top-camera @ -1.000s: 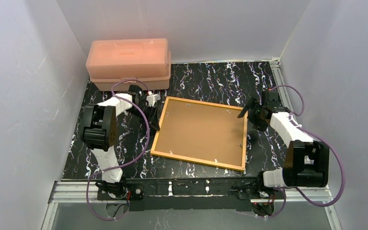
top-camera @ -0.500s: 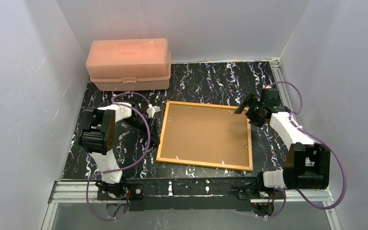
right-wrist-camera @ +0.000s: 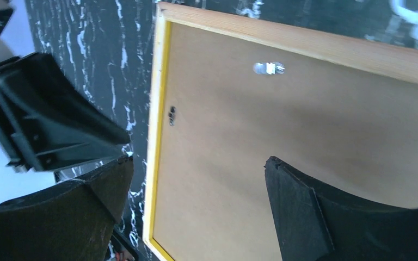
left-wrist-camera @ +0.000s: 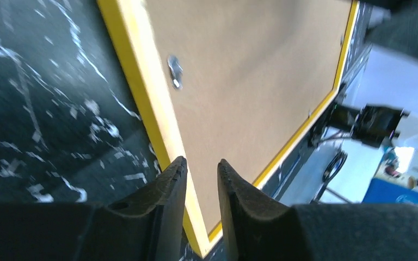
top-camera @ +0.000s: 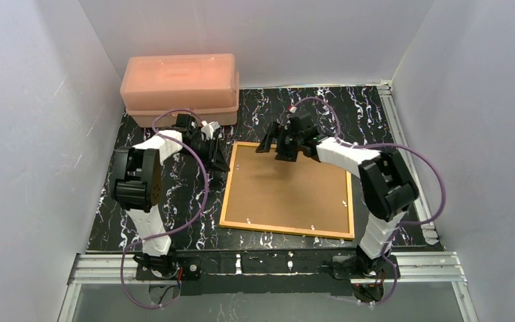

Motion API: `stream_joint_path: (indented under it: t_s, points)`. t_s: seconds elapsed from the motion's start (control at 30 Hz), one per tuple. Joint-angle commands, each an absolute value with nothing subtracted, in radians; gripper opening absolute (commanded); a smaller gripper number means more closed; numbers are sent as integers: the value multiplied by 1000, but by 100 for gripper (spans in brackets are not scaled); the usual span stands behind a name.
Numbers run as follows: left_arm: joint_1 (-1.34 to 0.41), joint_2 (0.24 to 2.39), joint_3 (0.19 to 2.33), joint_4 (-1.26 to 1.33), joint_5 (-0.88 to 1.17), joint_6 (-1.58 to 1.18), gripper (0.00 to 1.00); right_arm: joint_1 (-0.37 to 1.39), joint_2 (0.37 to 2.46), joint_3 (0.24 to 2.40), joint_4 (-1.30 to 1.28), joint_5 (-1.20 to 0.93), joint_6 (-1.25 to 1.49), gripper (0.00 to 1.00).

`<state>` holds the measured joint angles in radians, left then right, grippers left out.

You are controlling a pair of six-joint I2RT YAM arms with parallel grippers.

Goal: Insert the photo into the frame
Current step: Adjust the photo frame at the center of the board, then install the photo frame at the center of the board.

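The frame (top-camera: 222,201) lies back-up on the black marbled table, its thin yellow rim (left-wrist-camera: 136,92) around a brown backing board (top-camera: 285,191). The photo is hidden. My left gripper (top-camera: 220,159) is low at the frame's far left corner. In the left wrist view its jaws stand a narrow gap apart (left-wrist-camera: 201,163), nothing between them, with the yellow rim showing beyond the gap. My right gripper (top-camera: 271,144) hovers over the far edge, wide open (right-wrist-camera: 198,160), above the backing board (right-wrist-camera: 283,136) and the rim (right-wrist-camera: 155,163).
A pink plastic box (top-camera: 180,87) stands at the back left, just behind the left arm. Small metal clips (left-wrist-camera: 175,70) sit along the backing board's edges. The left gripper's black body (right-wrist-camera: 49,125) is close beside the right gripper. Grey walls enclose the table.
The right arm swung from the frame's right side across to its far edge near the left corner. The left gripper moved up to that corner. The frame now lies straighter.
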<state>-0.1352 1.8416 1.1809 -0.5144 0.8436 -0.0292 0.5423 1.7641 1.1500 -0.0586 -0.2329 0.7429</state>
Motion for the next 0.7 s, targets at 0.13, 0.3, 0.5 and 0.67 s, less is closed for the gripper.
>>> stream_joint_path:
  t_s: [0.13,0.3,0.5,0.67]
  points:
    - [-115,2000,1213,-346,831,-242,26,613,1922,1279,161,-319,888,99]
    - [-115,2013,1180,-304,859,-255,20,650,1982,1300,213,-341,929,99]
    - [-118,2010,1149,-293,863,-245,16,689,2043,1338,231,-347,951,99]
    - [-118,1999,1112,-289,851,-236,12,706,2075,1354,225,-342,951,98]
